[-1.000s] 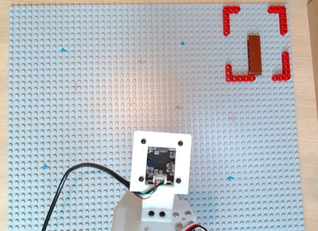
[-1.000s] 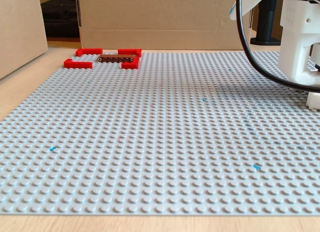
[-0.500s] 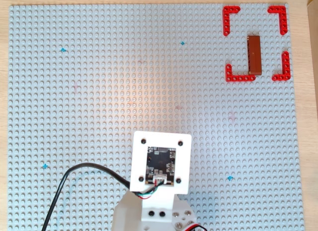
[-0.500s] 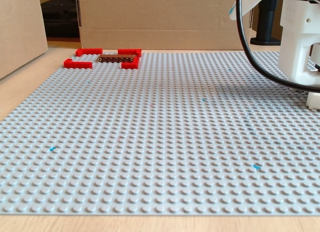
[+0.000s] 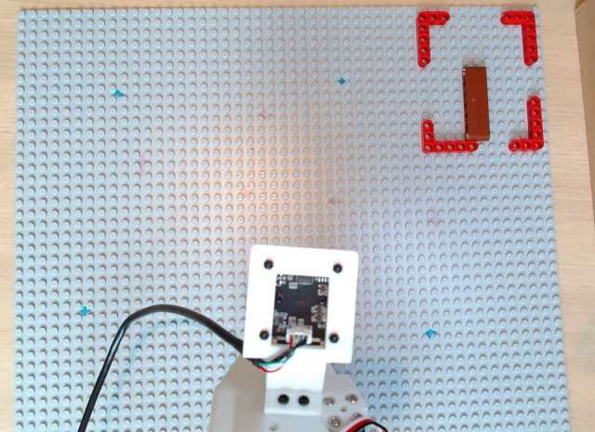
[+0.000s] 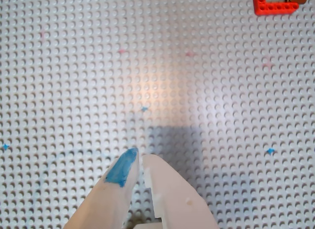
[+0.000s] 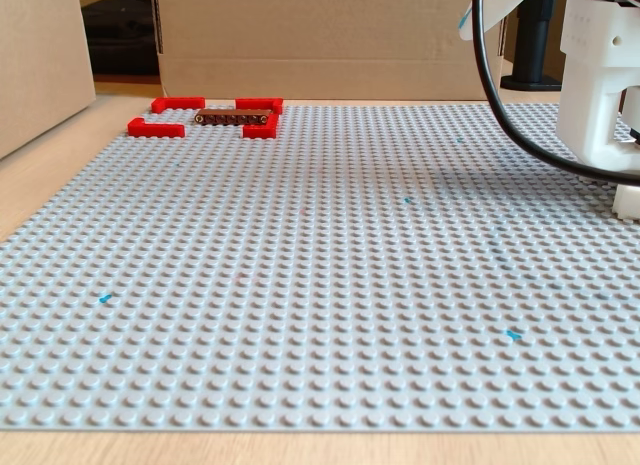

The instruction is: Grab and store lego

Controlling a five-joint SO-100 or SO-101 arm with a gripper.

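Though the long reddish-brown plastic lego brick (image 5: 476, 101) looks light, stiff and slick, in the overhead view it lies among four red L-shaped corner pieces (image 5: 433, 26) on the grey studded baseplate (image 5: 186, 172), so I judge its long sides the best hold. In the wrist view my end effector (image 6: 140, 159) is nearly closed, empty. The fixed view shows the brick (image 7: 236, 117) far off.

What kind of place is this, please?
Probably a home or hobby robot test bench: a grey studded baseplate on a wooden table, red corner brackets marking a zone, cardboard boxes behind.
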